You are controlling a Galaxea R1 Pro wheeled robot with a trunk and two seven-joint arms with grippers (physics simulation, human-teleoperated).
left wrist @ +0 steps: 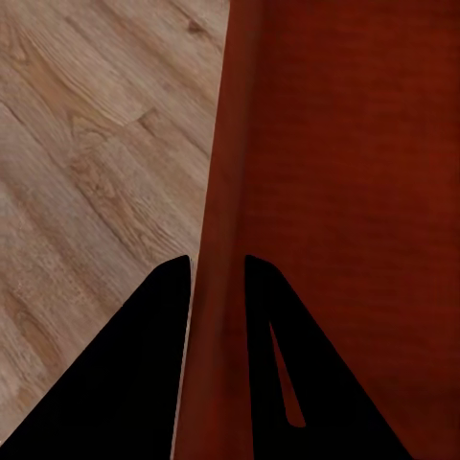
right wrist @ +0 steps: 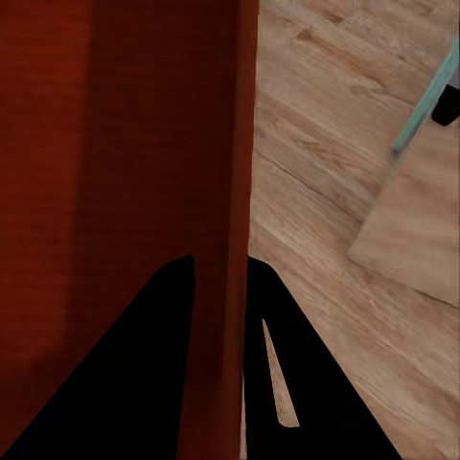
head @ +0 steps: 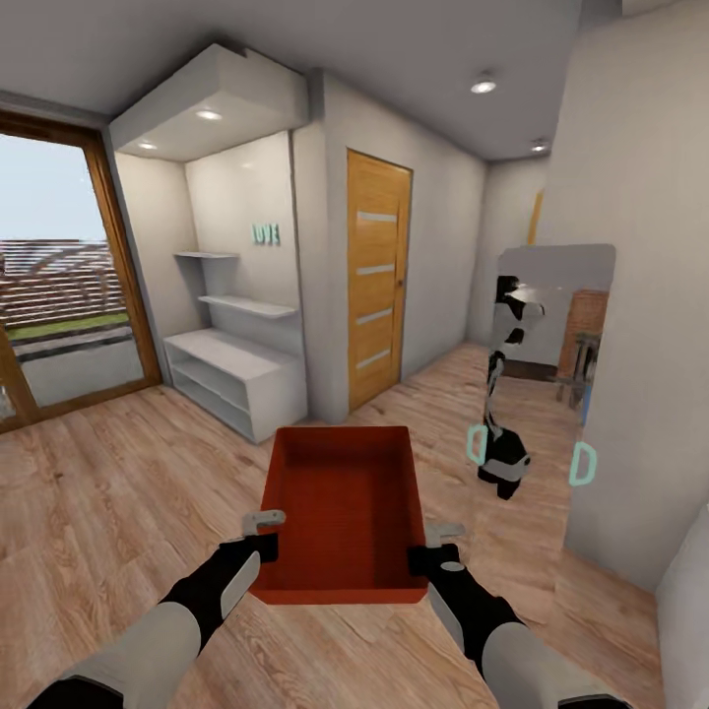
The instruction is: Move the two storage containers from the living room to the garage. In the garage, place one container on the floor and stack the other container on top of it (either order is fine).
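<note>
While the storage container [head: 347,512] is hanging between the two grippers above the wood plank floor [head: 118,473], a slip is looking like the real danger: if either arm is drifting outward in transit, a thin side wall could be sliding free. The left gripper [head: 264,520] is reaching forward, clamping the wall on its side, one finger inside, one outside; the right gripper [head: 441,537] is mirroring it, pinching the opposite wall.

right tool [right wrist: 218,264] clamped on container wall [right wrist: 225,144] | wood plank floor [right wrist: 326,192] beside | teal-edged panel [right wrist: 422,220] near
</note>
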